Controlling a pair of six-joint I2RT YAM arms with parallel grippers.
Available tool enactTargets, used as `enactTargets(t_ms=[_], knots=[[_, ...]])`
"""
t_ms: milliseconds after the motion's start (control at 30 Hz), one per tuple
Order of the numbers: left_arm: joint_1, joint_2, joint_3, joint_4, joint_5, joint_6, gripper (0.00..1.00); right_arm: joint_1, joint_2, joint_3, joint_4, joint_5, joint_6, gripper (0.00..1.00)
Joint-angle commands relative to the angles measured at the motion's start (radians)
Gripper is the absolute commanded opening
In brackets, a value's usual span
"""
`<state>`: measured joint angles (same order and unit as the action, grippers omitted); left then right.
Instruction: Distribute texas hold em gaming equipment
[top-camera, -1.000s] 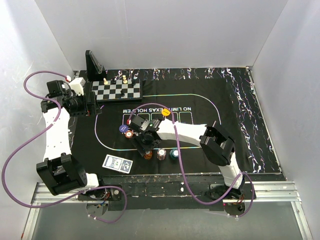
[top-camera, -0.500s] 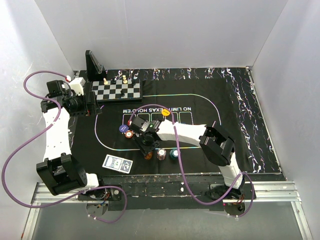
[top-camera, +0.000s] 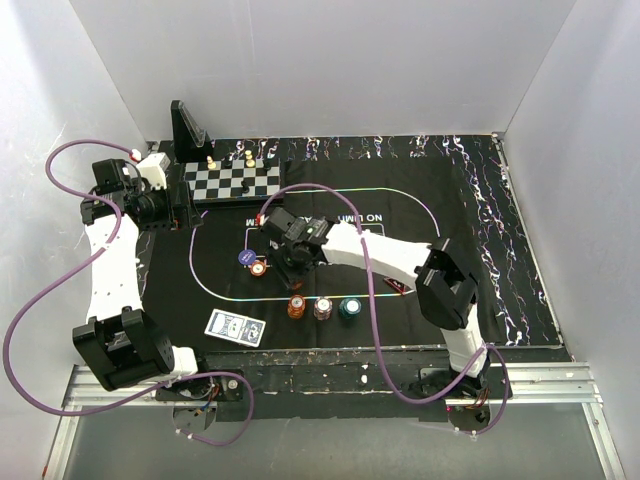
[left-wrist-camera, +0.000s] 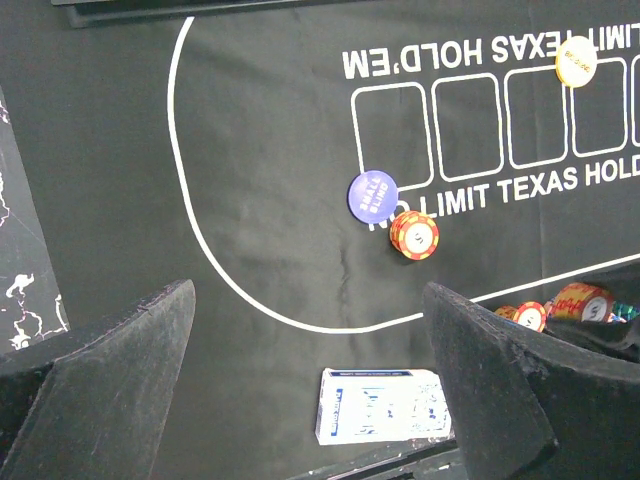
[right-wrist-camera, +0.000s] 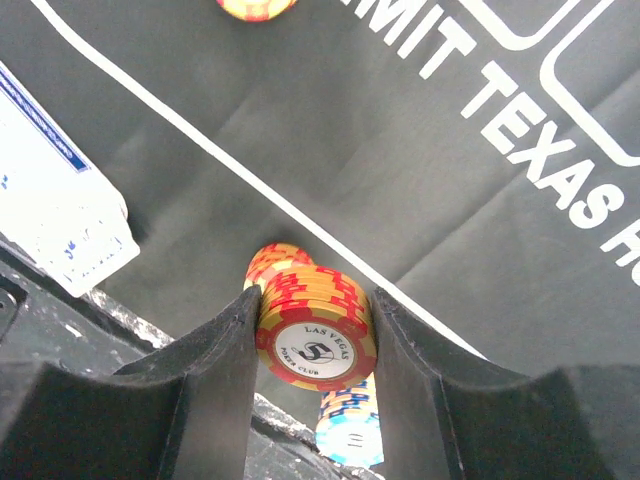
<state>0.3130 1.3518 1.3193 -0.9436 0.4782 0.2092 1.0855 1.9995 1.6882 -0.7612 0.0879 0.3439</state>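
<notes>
My right gripper (top-camera: 292, 262) is shut on a stack of orange poker chips (right-wrist-camera: 315, 335) and holds it above the felt. Under it a row of stacks stands near the front line: orange (top-camera: 297, 307), white-pink (top-camera: 323, 307) and teal (top-camera: 348, 306). Another orange stack (top-camera: 260, 267) and a blue disc (top-camera: 245, 257) lie to the left. The card deck (top-camera: 236, 327) lies at the front left. A red triangular marker (top-camera: 397, 288) shows by the right forearm. A yellow disc (left-wrist-camera: 575, 65) shows in the left wrist view. My left gripper (top-camera: 185, 215) is open and empty by the chessboard.
The chessboard (top-camera: 236, 182) with its pieces stands at the back left, a black stand (top-camera: 186, 128) behind it. The black poker mat (top-camera: 470, 230) covers the table; its front edge lies just past the chip row and deck. White walls close in on three sides.
My right gripper has risen and moved back from the chip row, carrying a stack of orange chips. The red marker is now uncovered. The left arm has not moved.
</notes>
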Motion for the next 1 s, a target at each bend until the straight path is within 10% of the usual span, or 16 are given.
enactTargets(t_ms=[0,467,967], knots=[[0.006,-0.017,0.034,-0.014,-0.001,0.012,0.98,-0.082,-0.038,0.088,-0.015,0.007,-0.016,0.32],[0.008,-0.006,0.020,-0.007,0.050,0.007,0.98,-0.322,0.401,0.596,-0.047,0.044,-0.034,0.25],[0.005,-0.006,0.041,-0.020,0.086,0.001,0.98,-0.365,0.533,0.671,-0.041,0.039,0.014,0.40]])
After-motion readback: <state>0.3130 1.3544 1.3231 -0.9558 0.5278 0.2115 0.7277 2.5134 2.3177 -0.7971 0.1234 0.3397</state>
